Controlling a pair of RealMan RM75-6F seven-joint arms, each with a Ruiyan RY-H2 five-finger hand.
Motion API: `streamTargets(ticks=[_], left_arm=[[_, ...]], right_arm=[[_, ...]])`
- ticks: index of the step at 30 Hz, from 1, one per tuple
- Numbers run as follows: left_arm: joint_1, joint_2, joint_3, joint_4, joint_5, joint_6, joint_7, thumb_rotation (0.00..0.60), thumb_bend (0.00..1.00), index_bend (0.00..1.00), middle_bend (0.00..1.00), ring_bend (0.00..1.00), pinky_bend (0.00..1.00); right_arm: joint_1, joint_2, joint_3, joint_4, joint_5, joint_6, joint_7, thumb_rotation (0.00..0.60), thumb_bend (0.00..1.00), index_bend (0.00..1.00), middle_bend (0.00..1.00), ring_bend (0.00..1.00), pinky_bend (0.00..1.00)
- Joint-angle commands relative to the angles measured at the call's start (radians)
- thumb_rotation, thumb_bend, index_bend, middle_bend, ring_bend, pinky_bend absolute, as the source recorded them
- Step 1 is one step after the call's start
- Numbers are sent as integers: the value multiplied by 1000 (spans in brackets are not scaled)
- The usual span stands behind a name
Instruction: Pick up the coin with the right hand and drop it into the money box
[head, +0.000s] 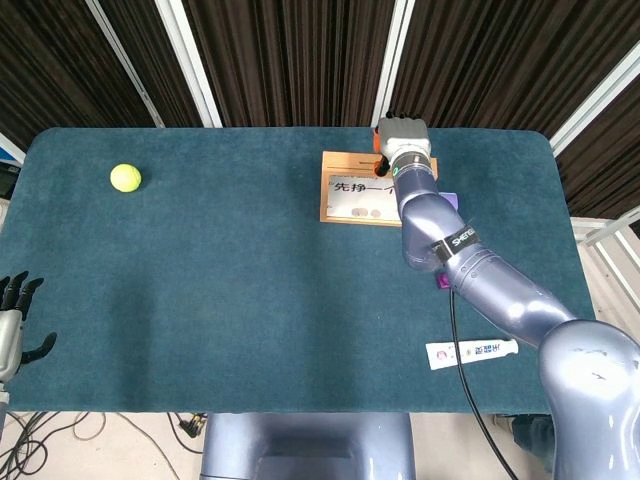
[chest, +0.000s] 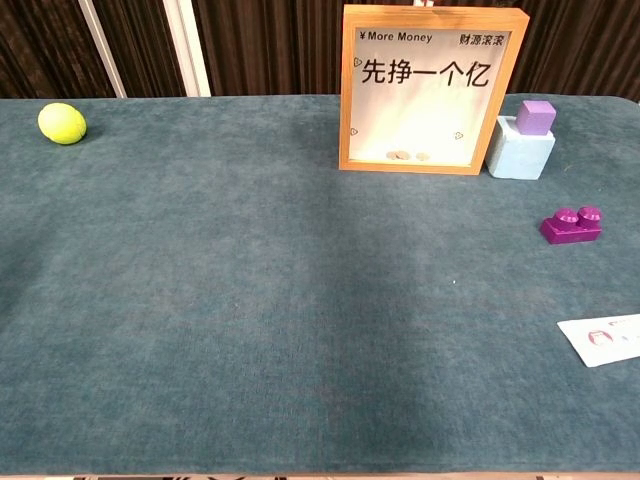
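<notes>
Ball (chest: 62, 123) far left; blocks (chest: 527, 140) right of money box (chest: 431, 90)

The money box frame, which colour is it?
Light orange-brown wood; the money box shows best in the chest view.

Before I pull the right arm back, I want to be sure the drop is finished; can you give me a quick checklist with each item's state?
1. Right hand above the top of the money box: ok.
2. Coins lying at the bottom behind the box's window: ok.
3. Right hand empty: cannot tell, palm hidden.
4. Money box upright: ok.
5. Purple brick and light blue block beside the box, near the arm's way back: not ok.
6. Left hand over the table's left side: ok.
</notes>
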Motion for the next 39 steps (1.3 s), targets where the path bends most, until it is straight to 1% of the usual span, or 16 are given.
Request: streamTargets(ticks=[1,2,5,7,8,10,11,15,17,20,23,26,29,31,35,39], left_arm=[[0,-1,0,1,-2,0,1,600,253,149,29,0,0],[0,-1,-1,1,-2,1,2,600,253,149,29,0,0],[1,-4,-1,2,-2,8,11,600,254,149,29,0,0],[4,-5,0,1,0,13,10,600,255,149,29,0,0],[4,-5,0,1,0,14,9,600,255,149,29,0,0],[4,-5,1,1,2,14,9,600,254,149,29,0,0],[4,-6,2,2,4,13,12,600,254,149,29,0,0],[2,-9,5,3,11,16,21,600,256,149,29,0,0],[1,-11,7,4,17,15,23,600,262,149,29,0,0],[1,-8,9,5,19,13,19,600,265,149,29,0,0],[5,-4,3,3,13,18,7,600,265,149,29,0,0],[8,-2,-2,0,5,25,2,600,265,149,28,0,0],[10,0,-4,-3,10,28,-10,600,264,149,28,0,0],[11,1,-3,-1,22,34,-16,600,265,148,28,0,0],[16,8,2,2,51,53,-22,600,265,147,27,0,0],[19,13,8,14,77,65,-24,600,265,147,26,0,0]], right_arm=[[-10,21,14,-31,-127,-1,30,600,508,328,0,0,0],[-13,24,11,-38,-177,3,44,600,508,328,0,0,0],[-46,38,18,-108,-422,67,165,600,507,318,0,0,0],[-95,69,28,-214,-569,135,271,600,507,300,0,0,0],[-110,81,28,-249,-605,157,297,600,507,284,0,0,0],[-161,121,25,-361,-720,242,374,600,508,255,0,0,0],[-199,146,15,-436,-799,301,417,600,508,240,0,0,0],[-328,218,-31,-658,-1025,494,538,600,508,197,0,0,0],[-408,251,-57,-760,-1129,572,616,600,508,182,0,0,0],[-508,290,-90,-855,-1231,636,713,600,508,147,0,0,0],[-593,304,-144,-907,-1355,720,758,600,507,128,0,0,0],[-698,297,-213,-952,-1514,837,811,600,508,128,0,0,0],[-790,288,-280,-986,-1635,921,843,600,507,128,0,0,0],[-865,286,-341,-1015,-1702,974,850,600,507,118,0,0,0],[-983,299,-424,-1046,-1774,1002,930,600,508,105,0,0,0],[-1102,288,-499,-982,-1860,1035,1014,600,508,104,0,0,0]])
